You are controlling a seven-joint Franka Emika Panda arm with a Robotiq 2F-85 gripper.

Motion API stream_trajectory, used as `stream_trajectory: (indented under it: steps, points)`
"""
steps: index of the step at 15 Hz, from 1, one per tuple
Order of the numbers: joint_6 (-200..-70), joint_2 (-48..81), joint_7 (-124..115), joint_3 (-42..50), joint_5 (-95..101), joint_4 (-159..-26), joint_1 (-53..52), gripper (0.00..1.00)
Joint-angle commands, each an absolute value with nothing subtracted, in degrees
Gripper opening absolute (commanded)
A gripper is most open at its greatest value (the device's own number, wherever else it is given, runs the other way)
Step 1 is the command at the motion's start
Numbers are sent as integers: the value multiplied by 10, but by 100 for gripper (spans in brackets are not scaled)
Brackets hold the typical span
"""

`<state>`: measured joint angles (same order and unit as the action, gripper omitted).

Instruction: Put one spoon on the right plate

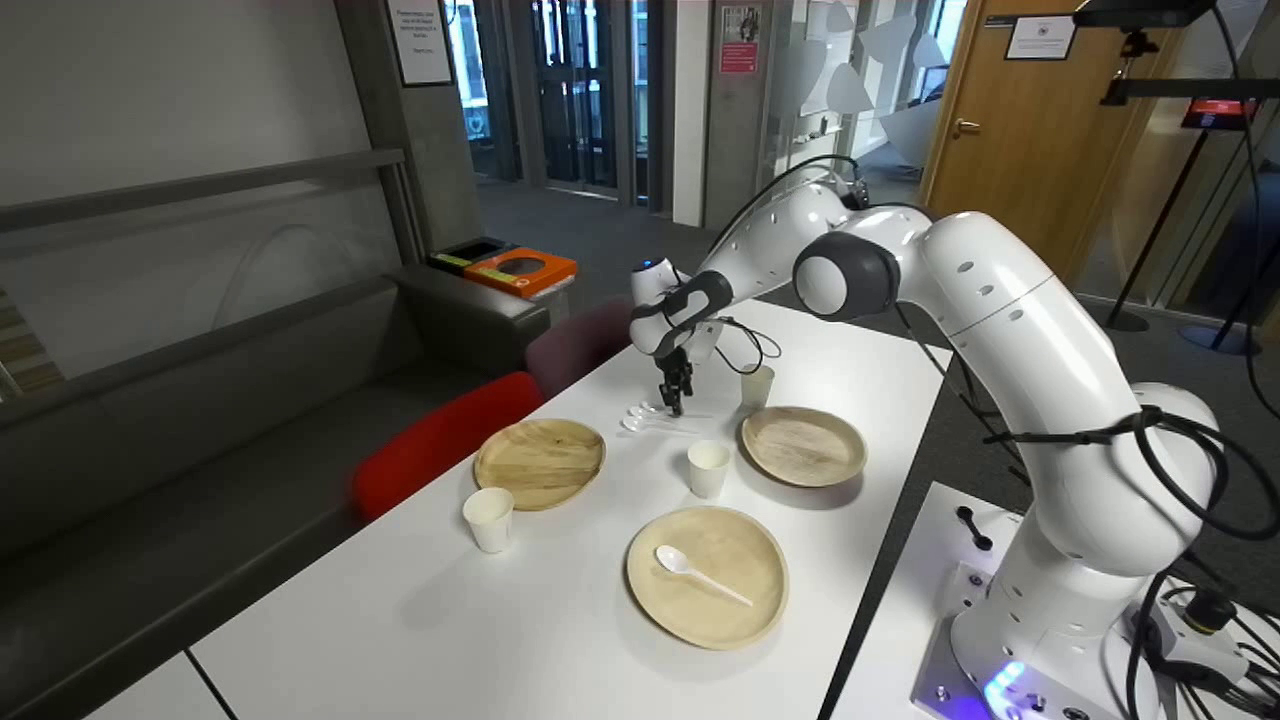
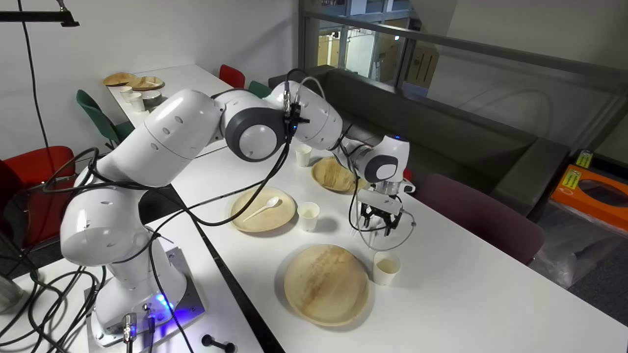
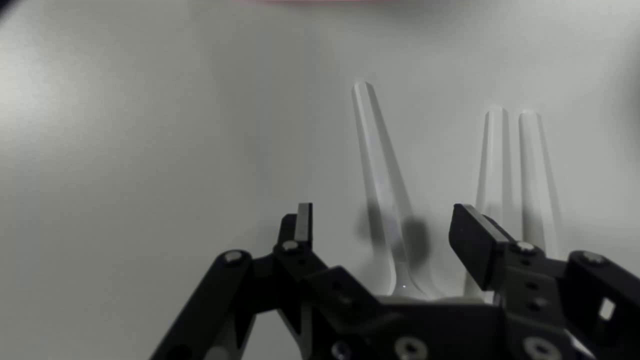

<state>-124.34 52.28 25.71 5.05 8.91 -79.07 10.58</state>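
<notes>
Across the white table [image 1: 560,620] the robot's arm [image 1: 800,230] reaches out, its gripper [image 3: 382,222] hanging low. By the wrist view its 2 fingers [image 3: 302,225] stand well apart and have hold of nothing; in the gap shows the handle of 1 white spoon [image 3: 371,142] lying on the table, its end just shy of 12 o'clock, most of its bowl hidden behind the gripper. At 3 o'clock from it lie 2 more spoons [image 3: 532,165], handles side by side, partly covered by a finger; I can't tell whether that finger touches them. For the rest, as seen in an exterior view, I take the middle cup [image 1: 708,468] as the hub of the clock. That puts the gripper at 11, another cup [image 1: 757,390] at 1, and the right plate [image 1: 800,440], round and tan with a raised, darker rim, between 2 and 3. Straight down at 6 is the larger pale plate [image 1: 740,550], a 4th spoon [image 1: 698,575] lying on it with its handle toward 4. A wooden plate [image 1: 540,462] sits at 9, with a 3rd cup [image 1: 489,520] near it, between 8 and 9.
</notes>
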Motion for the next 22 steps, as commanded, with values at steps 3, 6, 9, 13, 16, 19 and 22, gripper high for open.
stream_trajectory:
  steps: [3, 6, 9, 13, 16, 19, 22]
  points:
    - [-1240, 524, 276, 38, 99, -788, 118, 73]
    - [-1241, 524, 276, 39, 99, -790, 119, 47]
    - [-1243, 524, 276, 39, 99, -791, 119, 37]
    - [-1245, 522, 276, 39, 99, -795, 120, 37]
    - [-1247, 520, 277, 39, 99, -797, 120, 39]
    - [-1248, 518, 277, 39, 99, -799, 121, 18]
    - [-1249, 517, 277, 39, 99, -800, 121, 11]
